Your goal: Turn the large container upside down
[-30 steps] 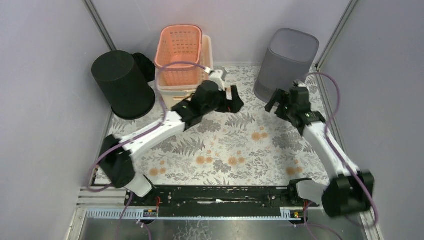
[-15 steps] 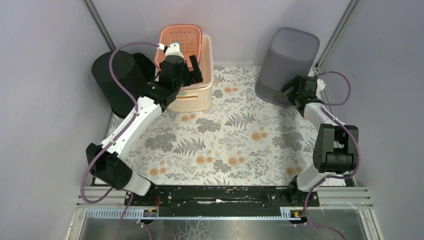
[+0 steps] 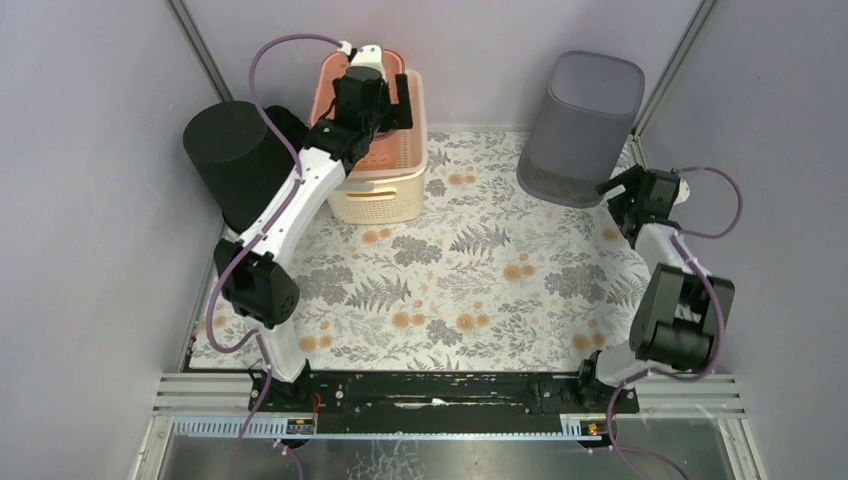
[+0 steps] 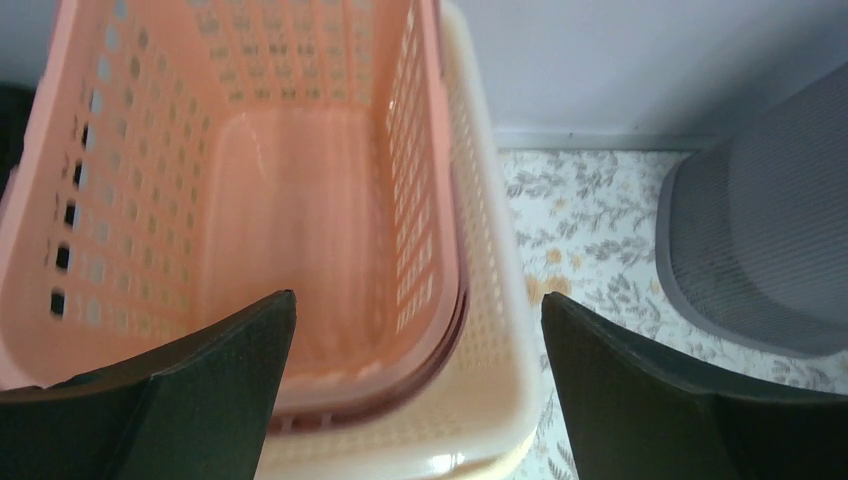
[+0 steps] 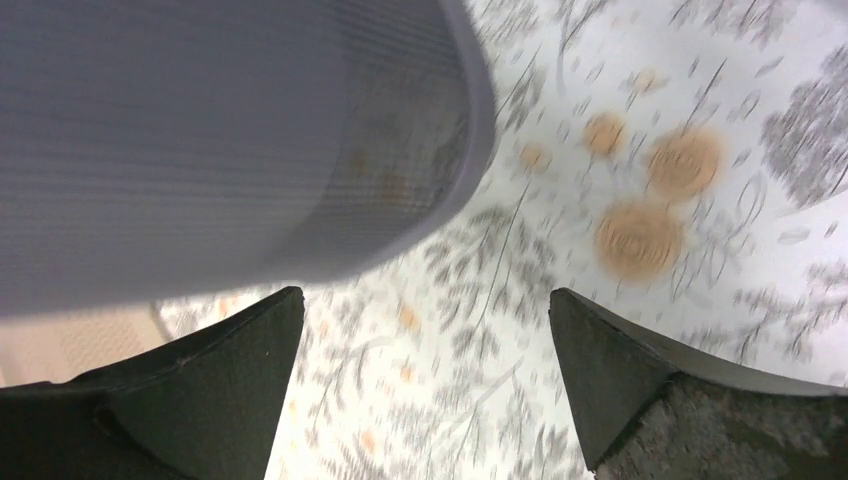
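A cream basket (image 3: 385, 198) stands upright at the back left with a smaller pink basket (image 3: 332, 78) nested in it. My left gripper (image 3: 378, 105) hovers open above them. In the left wrist view its fingers straddle the right walls of the pink basket (image 4: 300, 200) and the cream basket (image 4: 490, 380) without touching. A tall grey mesh bin (image 3: 585, 120) stands mouth down at the back right. My right gripper (image 3: 615, 190) is open just right of its base, holding nothing. The right wrist view shows the grey bin's (image 5: 200, 130) rim above the gripper (image 5: 426, 291).
A black bin (image 3: 240, 165) stands mouth down at the back left, against the left wall and next to the baskets. A floral mat (image 3: 470, 280) covers the table. Walls close in on the left, the back and the right.
The left arm swung from the table's middle up and back over the baskets. The right arm went from beside the grey bin to its right side, near the wall. The bin has shifted slightly.
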{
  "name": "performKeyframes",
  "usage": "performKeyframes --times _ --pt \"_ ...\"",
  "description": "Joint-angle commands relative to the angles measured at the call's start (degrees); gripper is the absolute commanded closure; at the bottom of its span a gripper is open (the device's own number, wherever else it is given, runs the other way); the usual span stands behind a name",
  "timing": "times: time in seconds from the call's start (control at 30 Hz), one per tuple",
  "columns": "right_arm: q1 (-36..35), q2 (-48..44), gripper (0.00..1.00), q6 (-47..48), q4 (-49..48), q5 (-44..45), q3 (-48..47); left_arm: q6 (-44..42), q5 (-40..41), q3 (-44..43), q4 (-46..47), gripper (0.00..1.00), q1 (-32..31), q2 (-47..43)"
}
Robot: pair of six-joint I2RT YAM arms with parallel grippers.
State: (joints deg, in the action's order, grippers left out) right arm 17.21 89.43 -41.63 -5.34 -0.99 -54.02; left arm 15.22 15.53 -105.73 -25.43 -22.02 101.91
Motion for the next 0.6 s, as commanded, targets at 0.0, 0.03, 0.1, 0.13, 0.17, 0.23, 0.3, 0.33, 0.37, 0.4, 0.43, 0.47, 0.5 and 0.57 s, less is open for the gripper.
performKeyframes --times 0.0,0.03,0.1,0.13,0.17,0.23,0.3,0.33,0.37,0.4,0.43,0.47,0.5,0.57 --pt "-0.30 -12.00 0.00 -0.44 -2.51 -10.15 6.47 -6.47 0.67 -10.51 -2.92 0.00 -0.11 7.66" --pt "-0.32 -13.81 0.00 -0.14 -2.30 -11.64 7.67 -7.31 1.17 -12.59 -3.97 0.00 -0.13 9.34" --pt "-0.30 -16.25 0.00 1.68 -0.27 -14.40 8.40 -8.93 1.28 -14.22 -4.42 0.00 -0.21 11.27" --pt "-0.28 -17.18 0.01 2.55 0.95 -15.63 8.40 -9.46 1.30 -14.48 -4.31 0.00 -0.28 11.95" --pt "-0.29 -17.98 0.01 3.00 1.82 -17.13 8.52 -10.30 1.92 -14.93 -4.27 0.00 -0.37 12.94" --pt "-0.33 -19.89 0.00 3.74 2.92 -19.33 9.04 -10.76 2.88 -16.03 -4.69 0.00 -0.39 14.87" --pt "-0.32 -21.88 0.01 3.35 3.09 -21.79 10.04 -10.83 3.19 -16.70 -4.35 0.00 -0.35 16.77" --pt "-0.40 -22.76 0.00 3.20 3.18 -22.97 10.55 -10.58 3.38 -17.27 -4.36 0.00 -0.30 17.96" --pt "-0.36 -23.72 0.00 3.01 3.31 -23.83 11.24 -10.35 3.40 -18.09 -4.55 0.00 -0.30 18.91" --pt "-0.39 -24.65 0.00 2.84 3.18 -25.09 12.17 -10.09 3.10 -18.83 -4.66 0.02 -0.29 20.47" --pt "-0.48 -25.52 0.00 2.71 3.10 -25.79 12.86 -9.69 3.12 -19.63 -4.79 0.06 -0.30 21.40" --pt "-0.50 -26.36 0.00 2.69 3.21 -26.38 13.56 -9.57 2.86 -20.28 -4.80 0.13 -0.30 22.24" --pt "-0.48 -27.12 0.00 2.70 3.22 -27.05 14.09 -9.48 2.52 -21.21 -5.02 0.22 -0.30 22.96" --pt "-0.59 -28.59 0.00 3.37 3.62 -27.39 14.89 -9.04 2.66 -23.17 -5.99 0.45 -0.30 24.10"
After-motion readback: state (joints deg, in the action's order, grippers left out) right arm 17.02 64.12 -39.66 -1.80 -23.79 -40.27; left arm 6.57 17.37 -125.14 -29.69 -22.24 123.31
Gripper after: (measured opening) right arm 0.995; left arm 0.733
